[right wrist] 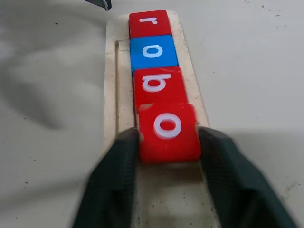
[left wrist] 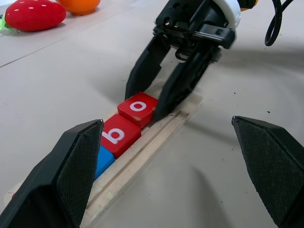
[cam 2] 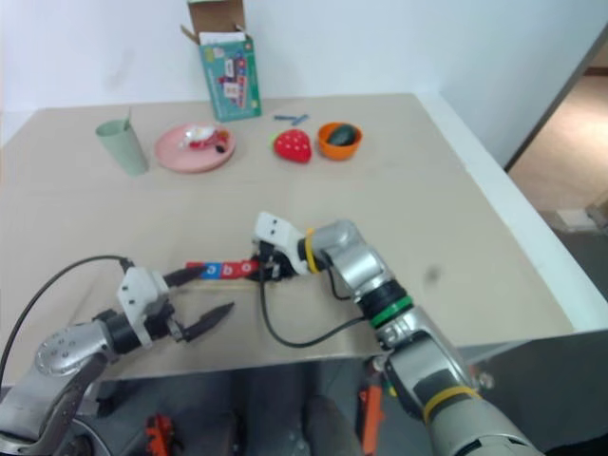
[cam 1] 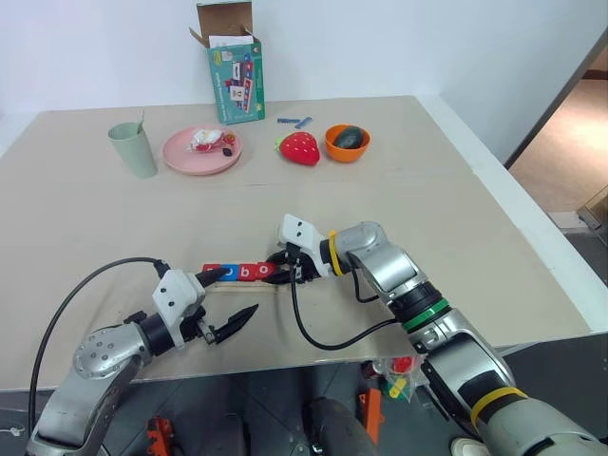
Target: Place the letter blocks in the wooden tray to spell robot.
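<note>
The wooden tray [right wrist: 111,71] lies near the table's front edge. In its groove sit four letter blocks in a row: red r [right wrist: 149,21], blue o [right wrist: 153,51], red b [right wrist: 156,83] and red o [right wrist: 167,126]. My right gripper [right wrist: 168,137] reaches in from the right. Its fingers [right wrist: 118,166] lie against both sides of the last red o, which rests in the tray a little askew. My left gripper [cam 1: 237,293] hovers open just in front of the tray's left end, with nothing between its fingers.
At the back of the table stand a green cup [cam 1: 133,149], a pink plate [cam 1: 201,163] with small items, a red strawberry [cam 1: 298,148], an orange bowl [cam 1: 347,144] and an open cardboard box [cam 1: 233,71]. A black cable [cam 1: 313,337] loops below my right wrist.
</note>
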Available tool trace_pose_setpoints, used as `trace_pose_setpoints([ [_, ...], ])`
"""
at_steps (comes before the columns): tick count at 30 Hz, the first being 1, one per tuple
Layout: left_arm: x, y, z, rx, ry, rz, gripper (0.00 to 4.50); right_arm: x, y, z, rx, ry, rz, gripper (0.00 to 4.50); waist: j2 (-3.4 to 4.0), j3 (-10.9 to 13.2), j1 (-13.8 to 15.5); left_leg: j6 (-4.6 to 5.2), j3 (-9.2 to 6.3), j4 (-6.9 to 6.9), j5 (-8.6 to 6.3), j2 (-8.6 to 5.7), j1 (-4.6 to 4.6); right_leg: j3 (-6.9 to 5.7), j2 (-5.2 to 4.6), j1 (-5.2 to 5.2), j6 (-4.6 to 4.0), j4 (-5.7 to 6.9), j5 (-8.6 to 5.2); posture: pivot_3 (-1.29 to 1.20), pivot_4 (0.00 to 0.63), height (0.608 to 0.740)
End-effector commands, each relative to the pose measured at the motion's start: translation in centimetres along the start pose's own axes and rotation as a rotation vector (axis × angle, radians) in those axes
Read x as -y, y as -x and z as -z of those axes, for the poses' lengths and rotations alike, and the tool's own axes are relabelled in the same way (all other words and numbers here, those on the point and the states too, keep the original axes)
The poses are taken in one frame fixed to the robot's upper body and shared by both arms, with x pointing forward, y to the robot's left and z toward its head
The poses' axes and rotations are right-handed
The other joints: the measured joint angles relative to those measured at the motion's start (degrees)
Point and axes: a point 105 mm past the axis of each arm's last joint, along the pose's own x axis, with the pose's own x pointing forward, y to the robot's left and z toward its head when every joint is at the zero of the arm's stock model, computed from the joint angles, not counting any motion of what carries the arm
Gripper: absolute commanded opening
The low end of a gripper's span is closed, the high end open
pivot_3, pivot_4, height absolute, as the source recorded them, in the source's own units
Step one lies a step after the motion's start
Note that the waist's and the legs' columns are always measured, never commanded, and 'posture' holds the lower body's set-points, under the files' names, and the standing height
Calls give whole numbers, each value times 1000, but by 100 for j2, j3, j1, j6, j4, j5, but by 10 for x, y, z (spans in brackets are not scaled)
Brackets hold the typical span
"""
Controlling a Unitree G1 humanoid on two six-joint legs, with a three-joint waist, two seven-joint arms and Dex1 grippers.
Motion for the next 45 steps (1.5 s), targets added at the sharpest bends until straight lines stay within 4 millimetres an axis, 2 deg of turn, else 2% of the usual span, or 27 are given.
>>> trace_pose_setpoints([
  [1, 0, 0, -11, 34, -34, 6, 4500, 5, 13, -21, 62, 16, 17, 3624, 0, 0, 1, 0, 0, 0, 0, 0, -1, 0, 0, 0, 0, 0, 0, 0, 150, 740],
  [3, -1, 0, -11, 33, -35, 6, 4500, 4, 19, -27, 83, 18, 19, 4278, 0, 0, 0, 0, 0, 0, 0, 0, -3, 0, -1, -2, 0, -1, 0, 0, 150, 740],
  [4, -1, 0, -11, 33, -36, 6, 4500, 5, 24, -32, 100, 10, 25, 4460, 0, 0, 0, 0, 0, 0, 0, 0, -4, 1, -1, -2, 1, -1, 0, 0, 150, 740],
  [7, 1, -1, -15, 43, -30, 26, 4500, 21, 58, -50, 209, -80, 133, 4460, 1, 0, 3, 0, -3, 0, 0, -1, -10, -1, -2, -5, 1, -1, -1, 0, 150, 740],
  [9, 10, -1, -19, 49, -7, 92, 4500, 37, 78, -50, 258, -157, 236, 4460, 0, 0, 2, 0, -4, 0, 0, -2, -11, -2, -4, -4, 1, -1, -1, 0, 150, 740],
  [12, 24, 0, -22, 27, 31, 214, 4500, 61, 106, -28, 254, -243, 406, 4460, -1, -1, 1, 0, -3, 0, 0, -4, -10, -2, -4, -3, 2, -3, -1, 0, 150, 740],
  [14, 32, 1, -23, -3, 33, 287, 4500, 76, 124, -4, 204, -269, 553, 4460, -2, -1, -1, 0, 0, 0, 0, -4, -9, 0, -3, -4, 2, -4, -2, 0, 150, 740],
  [17, 38, 3, -24, -45, 32, 365, 4500, 83, 142, 22, 138, -238, 729, 4460, 0, 0, 0, 0, 5, -5, 0, -4, -9, 5, -1, -6, 1, -5, -4, 0, 150, 740],
  [26, 29, -2, -27, -53, -28, 367, 4500, 50, 124, 41, 183, -367, 922, 4460, -1, -1, -49, 1, 9, -12, -1, 1, -7, 16, 5, -15, 0, 2, -8, 0, 150, 740],
  [36, 28, -8, -37, 24, -1, 345, 4500, 41, 120, 77, 126, -501, 1008, 4460, -3, -2, -6, -2, 11, -6, 0, -6, -10, 17, -2, -9, 6, -6, -8, 0, 150, 740],
  [40, 23, -16, -48, 68, -69, 306, 4500, 38, 118, 85, 129, -556, 1012, 4460, -4, -3, 0, -1, 5, -6, 1, -5, -7, 12, 1, -5, 5, -5, -7, 0, 150, 740],
  [41, 22, -18, -50, 81, -78, 293, 4500, 38, 117, 84, 131, -553, 1011, 3927, -5, -3, 0, -1, 4, -6, 1, -5, -5, 12, 0, -2, 5, -4, -7, 0, 150, 740],
  [45, 19, -21, -52, 95, -96, 272, 4500, 36, 114, 82, 140, -560, 1012, 2598, -9, -6, -6, -1, 9, -5, 1, -6, -4, 17, 0, -1, 7, -5, -6, 0, 150, 740],
])
